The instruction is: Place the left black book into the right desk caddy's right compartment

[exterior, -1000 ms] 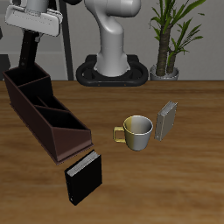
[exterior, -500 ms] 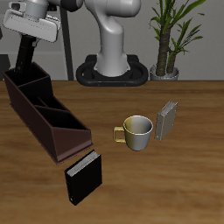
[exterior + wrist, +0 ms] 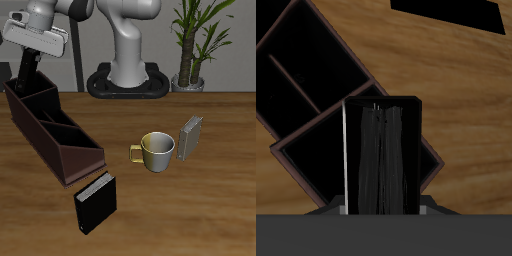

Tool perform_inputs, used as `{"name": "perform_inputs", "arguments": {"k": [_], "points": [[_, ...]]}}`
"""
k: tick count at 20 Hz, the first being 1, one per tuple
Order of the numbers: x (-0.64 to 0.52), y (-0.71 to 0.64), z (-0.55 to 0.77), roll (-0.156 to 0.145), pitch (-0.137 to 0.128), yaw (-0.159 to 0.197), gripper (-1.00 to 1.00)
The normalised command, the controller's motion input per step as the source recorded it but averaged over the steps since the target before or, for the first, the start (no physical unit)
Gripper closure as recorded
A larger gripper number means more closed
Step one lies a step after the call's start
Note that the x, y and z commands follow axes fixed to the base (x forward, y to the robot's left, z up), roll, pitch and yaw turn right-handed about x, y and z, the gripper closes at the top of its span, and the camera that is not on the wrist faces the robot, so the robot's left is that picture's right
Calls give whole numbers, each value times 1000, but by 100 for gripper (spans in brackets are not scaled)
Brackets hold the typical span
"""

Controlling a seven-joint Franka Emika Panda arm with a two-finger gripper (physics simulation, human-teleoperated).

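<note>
Grasping the black book (image 3: 27, 64) upright, long axis hanging downward, the tool (image 3: 34, 52) hangs above the caddy (image 3: 50, 130)'s far end. Directly beneath the book (image 3: 381, 155) lies the large square right compartment (image 3: 351, 160), open and unobstructed.

Two cams on me, one out front, one on my wrist

The front cam sits high past the table's (image 3: 200, 215) front edge, looking back and down at my base, catching only part of the tabletop. My wrist cam points straight down, close in, spun half a turn against the front one. Both see the caddy (image 3: 50, 128) (image 3: 326, 95) and the wood around it.
</note>
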Motion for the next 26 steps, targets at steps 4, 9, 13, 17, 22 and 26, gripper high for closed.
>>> {"name": "perform_inputs", "arguments": {"k": [4, 9, 13, 17, 22, 26], "points": [[55, 7, -94, 3, 10, -15, 100], [63, 29, -113, -4, 15, -7, 100], [96, -69, -284, -13, 44, -7, 100], [99, -106, -364, -24, 86, -34, 100], [69, -68, -248, -37, 58, 7, 100], [107, -102, -194, -43, 74, -31, 100]]}}
